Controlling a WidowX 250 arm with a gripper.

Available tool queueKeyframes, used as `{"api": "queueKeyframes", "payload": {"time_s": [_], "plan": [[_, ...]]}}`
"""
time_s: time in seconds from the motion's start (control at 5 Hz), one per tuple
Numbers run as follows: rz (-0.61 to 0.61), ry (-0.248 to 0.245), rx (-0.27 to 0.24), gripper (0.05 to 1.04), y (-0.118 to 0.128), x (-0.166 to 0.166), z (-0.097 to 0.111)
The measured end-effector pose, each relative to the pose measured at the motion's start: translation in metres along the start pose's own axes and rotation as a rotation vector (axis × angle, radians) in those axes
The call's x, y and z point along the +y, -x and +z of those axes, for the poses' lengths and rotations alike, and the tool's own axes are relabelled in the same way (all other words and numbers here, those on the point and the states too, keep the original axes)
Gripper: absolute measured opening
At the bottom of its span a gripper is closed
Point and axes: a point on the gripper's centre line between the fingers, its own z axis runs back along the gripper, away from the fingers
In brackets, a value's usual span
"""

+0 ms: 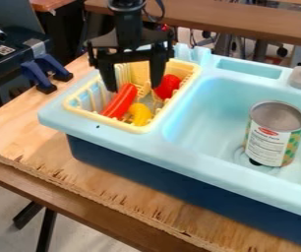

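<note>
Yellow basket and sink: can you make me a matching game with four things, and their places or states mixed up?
1. Long red toy
2. Metal can with white label
3. Black pincer
4. Pale yellow plastic basket

A. Inside the light blue sink basin
B. Open, above the basket
C. Has toys in it
D. Beside the curved yellow toy

Pairs: 1-D, 2-A, 3-B, 4-C

Arm (128, 22) enters at the top edge, behind the yellow basket (103, 119), and runs down near vertical. Gripper (133, 87) points down over the basket's rear half, fingers spread wide, one toward each side of it. Crossbar of the gripper sits above the basket's back rim. Can't tell if tips are below rim height.
</note>
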Motion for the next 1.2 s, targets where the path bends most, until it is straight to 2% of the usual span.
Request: {"api": "queueKeyframes", "payload": {"time_s": [0.2, 0.4, 0.8, 1.2], "plan": [[0.032, 0.010, -0.008, 0.999, -0.001, 0.005, -0.011], [0.058, -0.001, 0.018, 0.999, -0.003, 0.011, -0.027], [0.110, -0.020, 0.061, 0.999, -0.008, 0.021, -0.045], [0.141, 0.033, 0.060, 0.999, -0.004, 0.011, -0.049]]}}
